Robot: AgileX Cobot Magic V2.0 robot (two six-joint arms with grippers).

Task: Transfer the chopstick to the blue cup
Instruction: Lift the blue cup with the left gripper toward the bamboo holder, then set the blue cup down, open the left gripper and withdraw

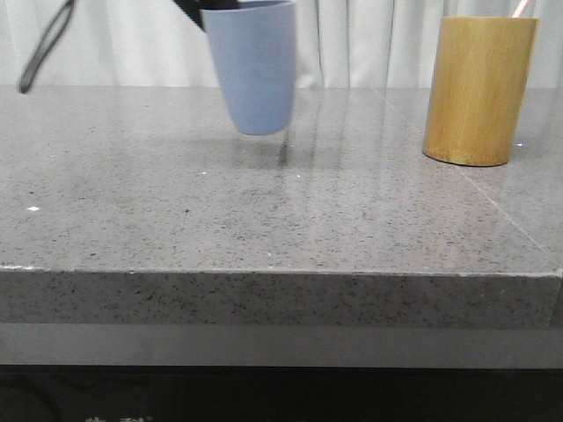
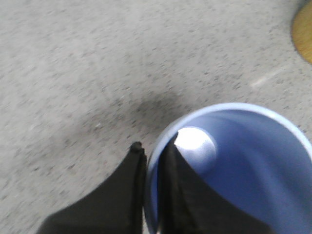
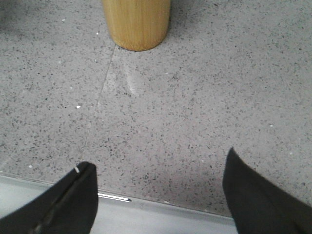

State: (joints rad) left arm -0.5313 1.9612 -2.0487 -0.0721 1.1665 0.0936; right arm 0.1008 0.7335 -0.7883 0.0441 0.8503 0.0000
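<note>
Desk (image 1: pixel 264 220): grey speckled stone, mostly bare.

Bamboo cylinder (image 1: pixel 479 88) far right, upright on desk; chopstick (image 1: pixel 522 8) still inside, just pink tip poking over rim.

Blue cup (image 1: pixel 255 66) hanging above desk, shadow under it, so looks lifted. Inside empty, bottom visible in left wrist view.

Left gripper (image 2: pixel 152 156): jaws clamped on cup wall, one inside, one outside.

Right gripper (image 3: pixel 161 170): jaws wide apart, holding nothing, near bamboo cylinder.

Progress, my guess: early. Cup carried, chopstick not yet picked up. Grab and drop-in both left.
</note>
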